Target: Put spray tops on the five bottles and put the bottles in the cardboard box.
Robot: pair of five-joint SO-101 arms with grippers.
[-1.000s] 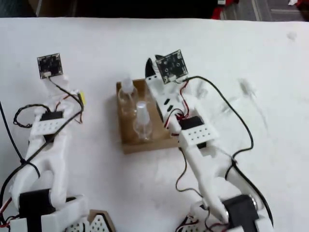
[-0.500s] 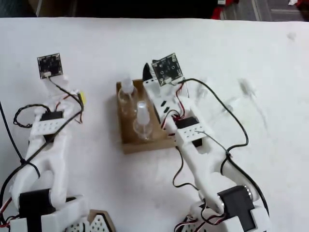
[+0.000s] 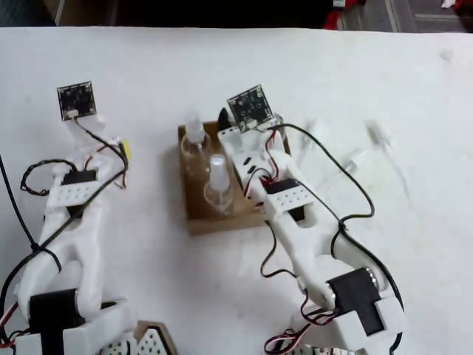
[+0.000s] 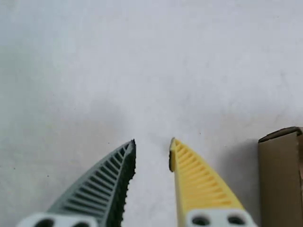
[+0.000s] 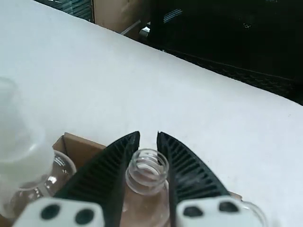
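Between right jaws, bottle upright.

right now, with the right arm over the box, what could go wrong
1. The held bottle in the right gripper has a bare threaded neck, no spray top; released over the cardboard box, it would go in unfinished.
2. It sits close beside a capped bottle; lowering could knock that one over.
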